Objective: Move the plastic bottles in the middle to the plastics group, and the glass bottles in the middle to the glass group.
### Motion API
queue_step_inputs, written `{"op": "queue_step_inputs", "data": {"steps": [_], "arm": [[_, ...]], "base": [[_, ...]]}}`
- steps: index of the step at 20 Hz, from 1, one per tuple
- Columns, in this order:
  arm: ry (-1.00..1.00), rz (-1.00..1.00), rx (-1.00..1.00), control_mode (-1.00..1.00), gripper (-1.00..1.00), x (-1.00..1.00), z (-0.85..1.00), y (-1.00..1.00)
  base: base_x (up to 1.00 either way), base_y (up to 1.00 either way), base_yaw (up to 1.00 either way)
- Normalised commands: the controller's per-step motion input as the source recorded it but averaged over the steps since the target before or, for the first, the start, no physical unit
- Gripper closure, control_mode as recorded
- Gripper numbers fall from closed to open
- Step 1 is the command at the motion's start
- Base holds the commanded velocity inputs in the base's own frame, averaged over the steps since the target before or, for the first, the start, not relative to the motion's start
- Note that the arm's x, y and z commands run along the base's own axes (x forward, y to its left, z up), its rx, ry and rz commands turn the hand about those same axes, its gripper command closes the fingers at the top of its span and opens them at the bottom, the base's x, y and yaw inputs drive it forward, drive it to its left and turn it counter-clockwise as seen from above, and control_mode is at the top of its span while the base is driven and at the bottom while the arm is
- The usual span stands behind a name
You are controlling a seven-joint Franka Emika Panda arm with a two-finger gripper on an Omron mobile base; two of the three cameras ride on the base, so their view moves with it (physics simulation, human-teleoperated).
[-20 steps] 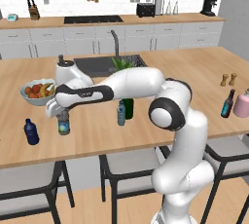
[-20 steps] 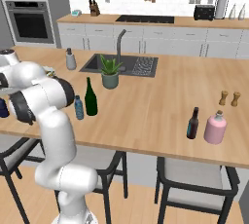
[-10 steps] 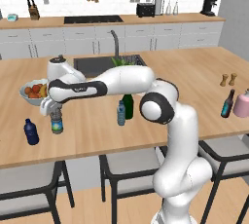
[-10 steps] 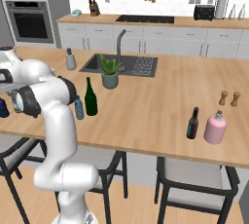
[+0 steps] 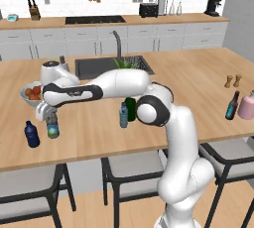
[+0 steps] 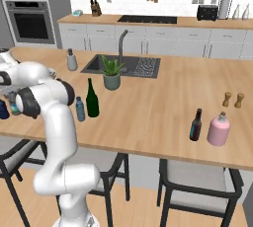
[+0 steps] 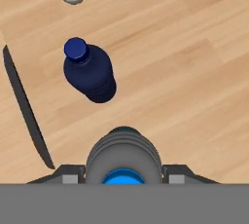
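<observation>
one fruit bowl just behind the claw

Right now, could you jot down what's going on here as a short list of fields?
Held: a clear water bottle between the jaws of the gripper
Nearby: dark-blue bottle standing on the wooden counter, beside the held one
Still in the middle: second water bottle and tall green bottle
Far end: slim dark bottle, pink bottle
</observation>
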Motion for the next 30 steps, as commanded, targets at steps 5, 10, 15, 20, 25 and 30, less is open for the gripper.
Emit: {"op": "queue_step_inputs", "data": {"steps": [5, 10, 15, 20, 25, 30], "arm": [[-0.02, 0.03, 0.00, -1.00, 1.00, 0.02, -0.36, 0.05], [-0.02, 0.01, 0.00, -1.00, 1.00, 0.01, -0.26, 0.00], [-0.04, 0.00, 0.00, -1.00, 1.00, 0.04, -0.26, 0.00], [-0.01, 0.00, 0.00, -1.00, 1.00, 0.00, -0.25, 0.00], [-0.02, 0.00, 0.01, -1.00, 1.00, 0.05, 0.00, 0.01], [-0.01, 0.00, 0.01, -1.00, 1.00, 0.21, 0.00, 0.03]], "base": [[0.00, 0.00, 0.00], [0.00, 0.00, 0.00], [0.00, 0.00, 0.00], [0.00, 0.00, 0.00], [0.00, 0.00, 0.00], [0.00, 0.00, 0.00]]}}
